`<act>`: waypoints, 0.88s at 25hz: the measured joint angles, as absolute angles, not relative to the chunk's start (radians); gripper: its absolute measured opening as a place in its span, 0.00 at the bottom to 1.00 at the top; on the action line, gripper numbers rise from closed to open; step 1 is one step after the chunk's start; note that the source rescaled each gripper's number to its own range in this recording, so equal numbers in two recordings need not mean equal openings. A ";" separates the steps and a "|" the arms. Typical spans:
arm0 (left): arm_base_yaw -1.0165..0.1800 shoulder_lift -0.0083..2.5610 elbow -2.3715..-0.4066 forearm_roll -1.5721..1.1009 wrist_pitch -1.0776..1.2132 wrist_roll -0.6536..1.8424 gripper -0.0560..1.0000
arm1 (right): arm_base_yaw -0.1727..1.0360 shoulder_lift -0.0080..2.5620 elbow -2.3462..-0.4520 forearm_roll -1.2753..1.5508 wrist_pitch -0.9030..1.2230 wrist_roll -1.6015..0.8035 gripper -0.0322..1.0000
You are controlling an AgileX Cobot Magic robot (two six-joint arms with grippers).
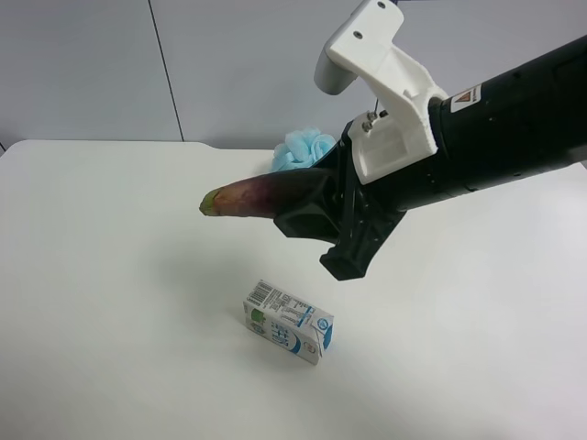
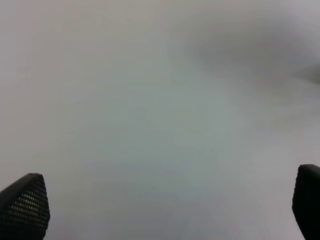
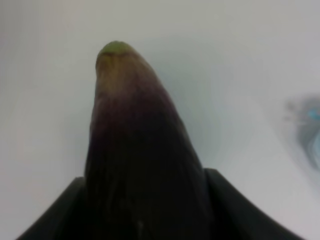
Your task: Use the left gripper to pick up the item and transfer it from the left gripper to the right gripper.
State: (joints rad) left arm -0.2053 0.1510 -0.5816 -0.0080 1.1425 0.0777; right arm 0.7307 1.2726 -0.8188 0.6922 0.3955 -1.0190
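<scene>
– Right tool [image 1: 301, 206] is closed around the thick dark end of the eggplant [image 1: 252, 194], yes?

– Yes. Its own wrist view shows a black finger [image 3: 240, 220] on each side of the fruit, pressed to the skin. The body runs out ahead to the greenish tip.

– Where does it sit?

– In the air above the counter [image 1: 110, 302], roughly level, with the tip toward the high view's left. The milk carton [image 1: 289, 335] lies below it, well apart. The blue bath pouf [image 1: 298, 151] is behind the arm.

– Left tool [image 2: 165, 205]?

– Spread wide, with nothing between its fingers. Its camera sees only a blurred pale surface, and the high view doesn't show it at all.

– So the handover looks made.

– I judge so too. What's in hand is carrying the load on one grip. Most of the length overhangs the fingers, so the weight levers against them, and the skin is smooth. I'd squeeze firm and even but no harder, because the flesh bruises. I'd also move the wrist slowly, with no quick swing or roll that would let the tip droop.

– And the other one?

– Best held wide and well away from the tip, so it can't knock it.
</scene>
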 joint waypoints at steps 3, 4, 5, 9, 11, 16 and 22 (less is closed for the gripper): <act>-0.205 0.078 -0.550 0.000 1.138 0.075 0.99 | 0.731 1.273 -0.819 0.692 0.396 -1.019 0.03; -0.205 0.054 -0.545 0.000 1.136 0.075 0.99 | 0.731 1.273 -0.819 0.692 0.396 -1.019 0.03; -0.205 0.030 -0.542 0.000 1.131 0.075 0.99 | 0.731 1.273 -0.819 0.692 0.396 -1.019 0.03; -0.205 -0.003 -0.539 0.000 1.109 0.074 0.99 | 0.731 1.273 -0.819 0.692 0.396 -1.019 0.03; -0.205 -0.006 -0.524 0.000 1.083 0.074 0.99 | 0.731 1.273 -0.819 0.692 0.396 -1.019 0.03; -0.205 -0.007 -0.508 0.000 1.061 0.074 0.99 | 0.731 1.273 -0.819 0.692 0.397 -1.019 0.03; -0.205 -0.007 -0.508 -0.006 1.060 0.073 0.99 | 0.731 1.273 -0.819 0.661 0.378 -0.997 0.03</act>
